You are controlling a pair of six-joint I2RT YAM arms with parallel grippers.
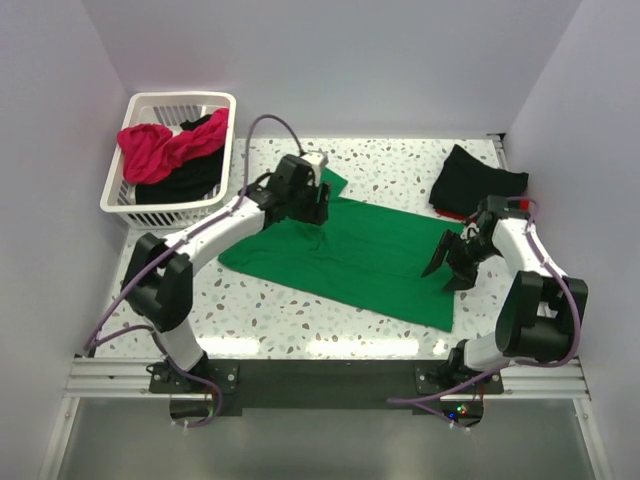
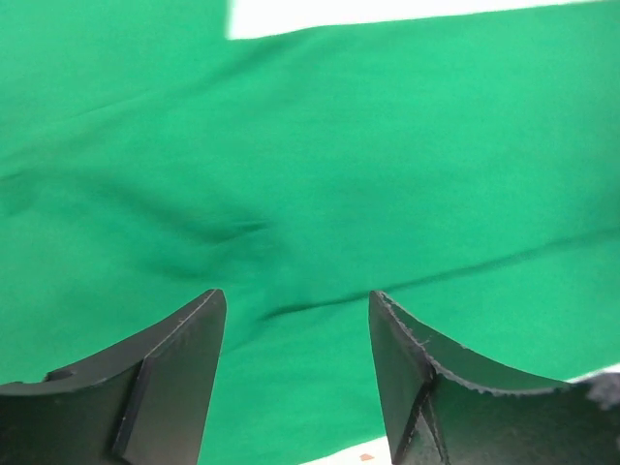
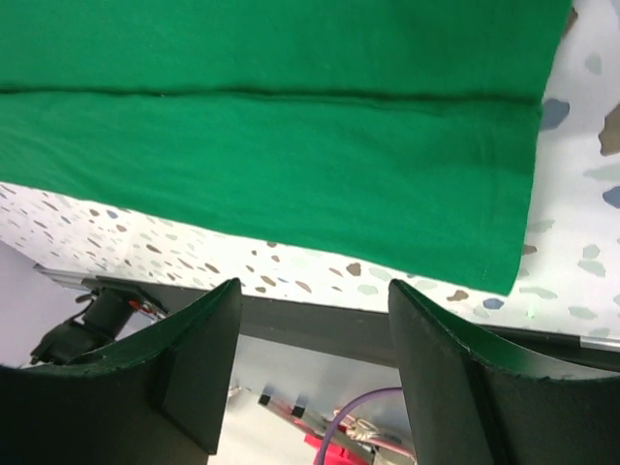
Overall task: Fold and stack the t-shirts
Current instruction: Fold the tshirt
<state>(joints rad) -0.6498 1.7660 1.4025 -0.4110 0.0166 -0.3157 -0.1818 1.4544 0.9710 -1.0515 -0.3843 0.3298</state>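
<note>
green t-shirt (image 1: pixel 350 255) spread flat mid-table; left gripper (image 1: pixel 318 208) over its 11 o'clock edge, right gripper (image 1: pixel 447 265) at its 3 o'clock edge, both jaws wide apart, holding nothing; speckled table (image 1: pixel 280 315) shows along the 6 o'clock edge.

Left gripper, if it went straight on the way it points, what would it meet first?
Probably the green shirt, spread right ahead of the left gripper; how close it is stays unclear.
</note>
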